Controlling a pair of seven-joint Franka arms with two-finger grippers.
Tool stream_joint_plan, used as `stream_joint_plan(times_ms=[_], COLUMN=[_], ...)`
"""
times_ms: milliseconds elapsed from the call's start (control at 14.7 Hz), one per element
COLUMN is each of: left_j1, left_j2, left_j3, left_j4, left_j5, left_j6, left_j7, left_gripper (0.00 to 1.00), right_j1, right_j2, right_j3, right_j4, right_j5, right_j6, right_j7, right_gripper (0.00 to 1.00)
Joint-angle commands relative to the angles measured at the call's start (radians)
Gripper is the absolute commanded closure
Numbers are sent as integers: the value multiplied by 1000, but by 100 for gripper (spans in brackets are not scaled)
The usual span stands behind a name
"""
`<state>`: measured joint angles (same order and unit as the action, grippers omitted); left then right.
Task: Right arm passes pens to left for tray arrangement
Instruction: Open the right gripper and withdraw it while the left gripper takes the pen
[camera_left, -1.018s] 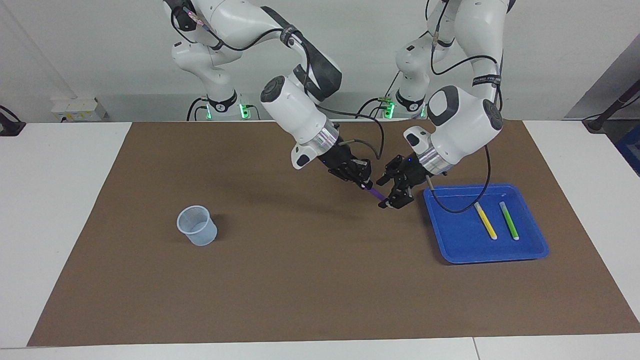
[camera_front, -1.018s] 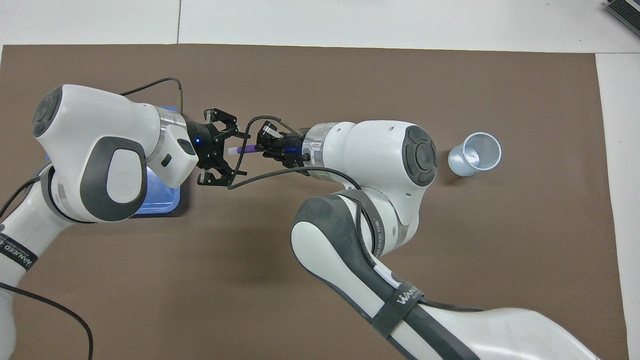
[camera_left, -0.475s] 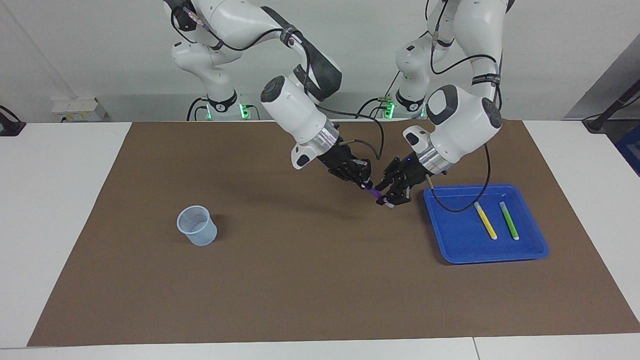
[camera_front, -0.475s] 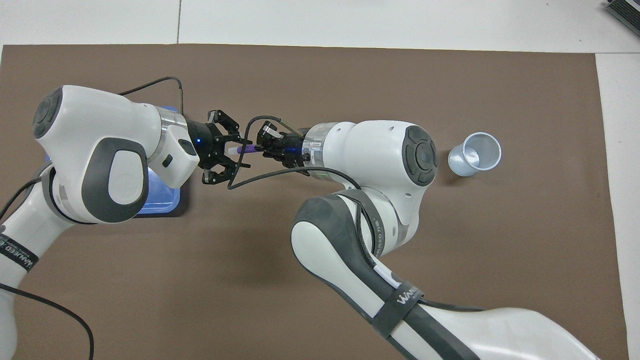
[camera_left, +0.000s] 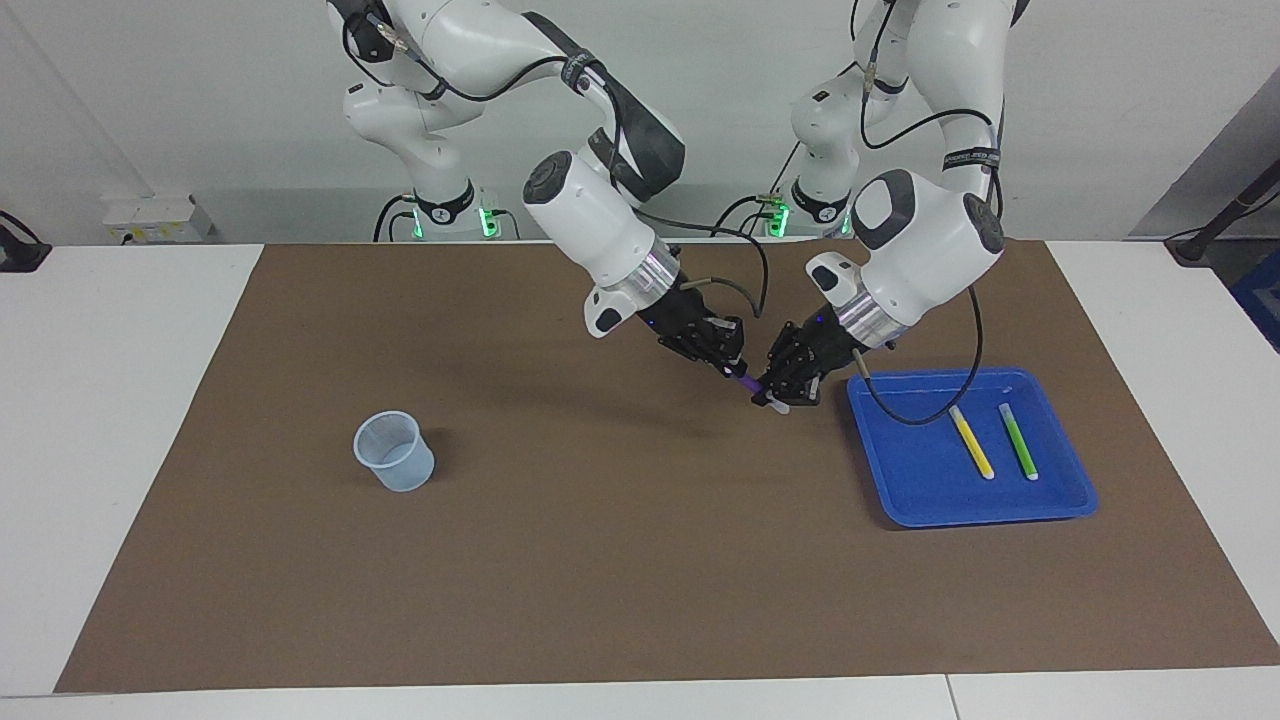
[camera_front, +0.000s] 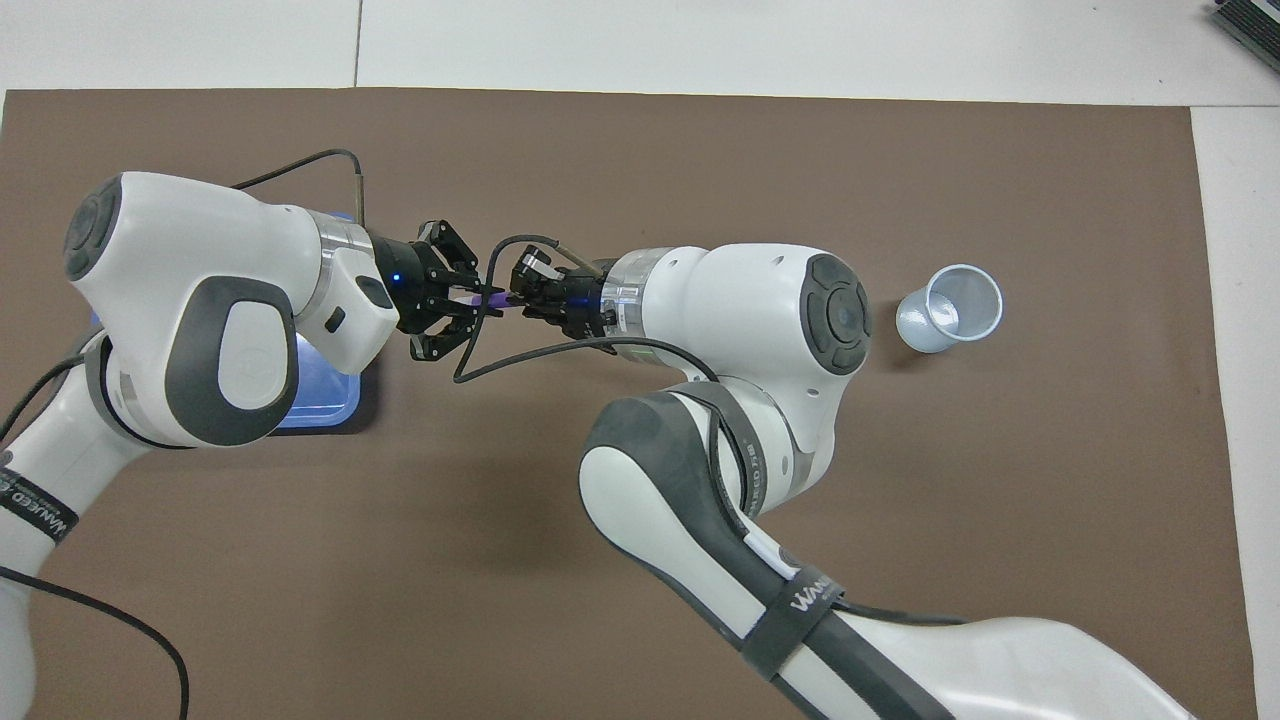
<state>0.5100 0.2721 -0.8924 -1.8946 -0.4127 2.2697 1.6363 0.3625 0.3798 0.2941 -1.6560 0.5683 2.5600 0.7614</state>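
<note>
Purple pen (camera_left: 748, 384) is clamped by right gripper (camera_left: 730, 368) over the mat beside the tray (camera_left: 905, 505), its long axis running straight between left gripper's (camera_left: 783, 392) closed-in jaws, white tip protruding.

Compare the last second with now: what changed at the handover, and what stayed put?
The left gripper closed its wide-open fingers around the white-tipped end of the purple pen, drawing in slightly toward the right gripper, which still holds the pen's other end. The yellow pen and green pen in the tray and the cup did not move.
</note>
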Motion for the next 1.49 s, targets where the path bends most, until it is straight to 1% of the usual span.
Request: stream_joint_plan(times_ms=[0,68,136,204,271,339,407,611,814,950,1154,1289,1425], left_j1=[-4,-4,-4,-4,-4,-2,-2,4,24,62,122,134,134], left_j2=[-37,-37,-37,-37,-37,-37,-37,-37,-39,-39,-56,-66,-79], left_j3=[6,6,6,6,6,6,6,6,10,13,16,47,84], left_j4=[-34,-34,-34,-32,-34,-32,-32,-32,-32,-27,-31,-31,-21], left_j5=[-31,-29,-31,-29,-31,-29,-31,-31,-31,-31,-28,-20,-12], left_j6=[4,5,5,4,4,4,4,5,8,-7,-50,-85,-148], left_j7=[30,30,30,28,30,30,28,28,10,-53,-174,-261,-370], left_gripper=[100,100,100,100,100,100,100,100,100,100,100,100,100], right_j1=[-2,-2,-2,-2,-2,-5,-10,-42,-120,-196,-321,-393,-468], right_j2=[2,2,2,2,2,1,1,-19,-77,-129,-206,-239,-257], right_j3=[0,0,0,0,-1,-1,-3,-15,-15,-12,-12,-13,-16], right_j4=[-4,-2,-2,-4,-2,-2,-2,16,16,12,-1,-1,1], right_j5=[7,7,5,4,-8,-31,-50,-97,-157,-157,-157,-157,-165], right_j6=[23,25,23,22,17,10,-4,-105,-213,-327,-495,-590,-662], right_j7=[15,15,13,10,9,9,9,4,-42,-147,-374,-489,-589], right_gripper=[100,100,90,54,5,0,0,0,0,0,0,0,0])
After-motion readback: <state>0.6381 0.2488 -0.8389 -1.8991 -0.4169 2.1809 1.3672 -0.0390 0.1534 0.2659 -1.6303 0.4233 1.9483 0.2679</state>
